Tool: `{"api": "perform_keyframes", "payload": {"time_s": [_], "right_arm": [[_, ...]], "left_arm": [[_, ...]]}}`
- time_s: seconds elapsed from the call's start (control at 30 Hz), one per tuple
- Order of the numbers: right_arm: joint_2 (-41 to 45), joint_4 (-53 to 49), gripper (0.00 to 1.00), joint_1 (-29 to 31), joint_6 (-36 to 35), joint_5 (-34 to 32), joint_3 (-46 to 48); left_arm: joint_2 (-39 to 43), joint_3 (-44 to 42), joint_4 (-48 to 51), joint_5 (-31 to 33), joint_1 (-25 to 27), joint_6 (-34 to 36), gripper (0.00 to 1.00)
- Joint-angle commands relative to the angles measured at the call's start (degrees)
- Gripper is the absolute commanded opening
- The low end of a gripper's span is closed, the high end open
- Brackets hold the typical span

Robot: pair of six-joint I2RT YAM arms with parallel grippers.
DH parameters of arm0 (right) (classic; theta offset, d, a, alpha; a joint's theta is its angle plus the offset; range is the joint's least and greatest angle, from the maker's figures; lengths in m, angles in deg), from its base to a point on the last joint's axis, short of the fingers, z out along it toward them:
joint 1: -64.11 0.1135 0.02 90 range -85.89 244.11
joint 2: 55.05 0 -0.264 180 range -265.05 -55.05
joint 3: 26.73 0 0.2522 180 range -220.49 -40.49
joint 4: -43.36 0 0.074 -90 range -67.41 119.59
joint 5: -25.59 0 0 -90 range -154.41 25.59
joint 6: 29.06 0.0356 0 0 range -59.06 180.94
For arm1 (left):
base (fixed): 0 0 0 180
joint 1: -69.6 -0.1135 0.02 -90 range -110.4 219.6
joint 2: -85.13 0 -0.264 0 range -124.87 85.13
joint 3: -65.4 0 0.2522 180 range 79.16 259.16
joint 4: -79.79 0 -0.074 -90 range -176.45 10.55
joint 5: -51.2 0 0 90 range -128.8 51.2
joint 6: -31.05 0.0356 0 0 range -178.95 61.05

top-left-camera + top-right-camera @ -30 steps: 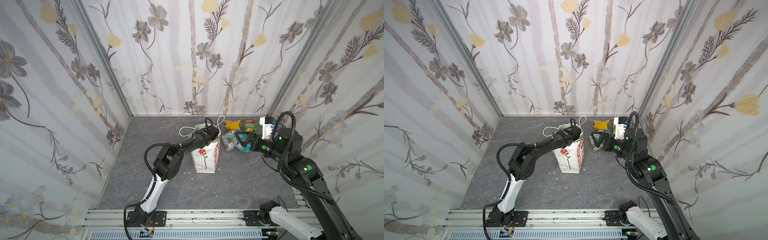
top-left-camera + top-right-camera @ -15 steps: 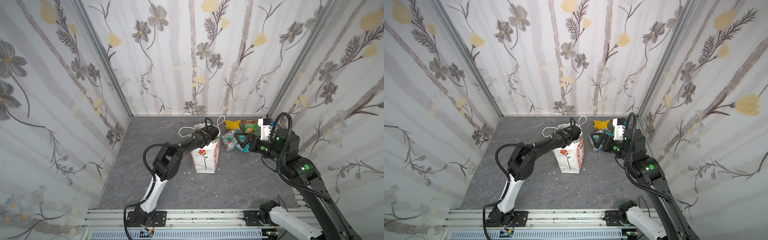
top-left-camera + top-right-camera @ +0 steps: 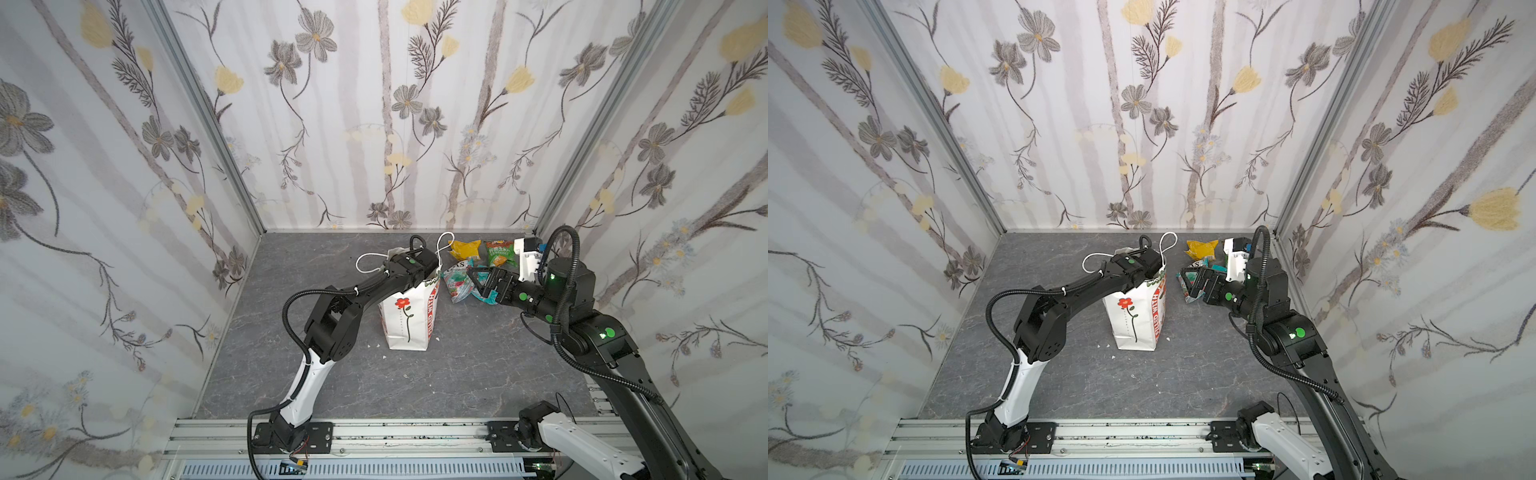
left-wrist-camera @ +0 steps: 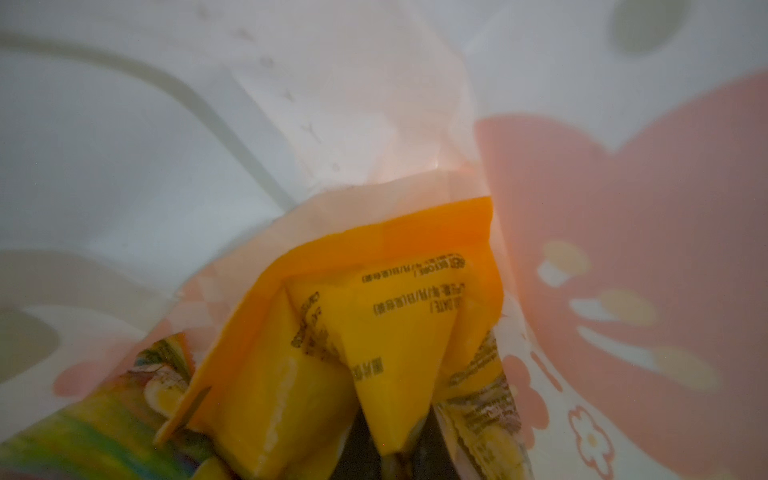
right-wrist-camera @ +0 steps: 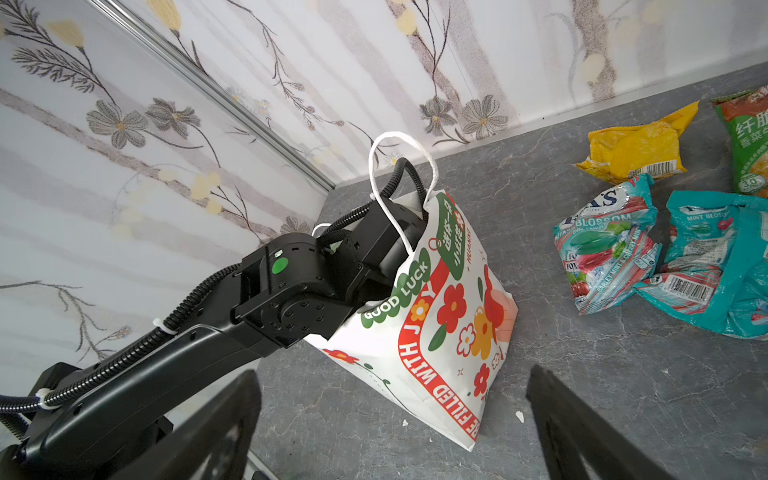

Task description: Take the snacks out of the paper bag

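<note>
Grip: left gripper [image 4: 390, 451] is reaching deep inside the bag [image 3: 409, 316], jaws almost fully closed and, as far as the wrist view tells, pinching a fold of the orange packet [image 4: 374, 324].
Approach: the arm is entering from above through the mouth, likely because the bag is tall and narrow and is offering no other way in.
Inside: a green-and-yellow packet [image 4: 104, 432] is lying beside the orange one, so more than one lift is looking necessary.
Right gripper [image 3: 473, 281]: hanging fully spread and empty, near the bag and above the teal packets [image 5: 715, 257]; probably waiting there to leave the mouth free for the other arm.
Bag: standing upright on the desk [image 3: 457, 374], with nothing bracing it.
Out already: yellow packet [image 3: 464, 248] and green packet [image 3: 498, 253] are lying by the back wall, with the teal ones just in front, all grouped clear of the bag.
Risk: crinkly foil may be slipping from a thin pinch, and a snag on the paper could be tipping the unbraced bag.
</note>
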Motion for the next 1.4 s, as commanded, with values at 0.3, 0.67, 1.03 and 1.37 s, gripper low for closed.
{"api": "perform_keyframes", "payload": {"time_s": [0.3,0.67,1.03,1.37], "right_arm": [[-6.5,4.1,0.99,0.0,0.4,5.0,0.3],[-21.1,8.4,0.99,0.0,3.8,12.1,-5.0],[-25.0,6.0,0.98,0.0,1.3,11.8,-1.8],[-24.0,3.2,0.98,0.0,-0.2,11.1,-0.8]], "left_arm": [[2.0,4.7,5.4,2.4,0.1,0.6,0.0],[2.8,4.4,3.9,3.6,0.7,0.9,0.0],[3.5,5.3,3.8,4.1,0.6,1.4,0.0],[4.3,6.5,4.0,3.9,0.6,1.8,0.0]]}}
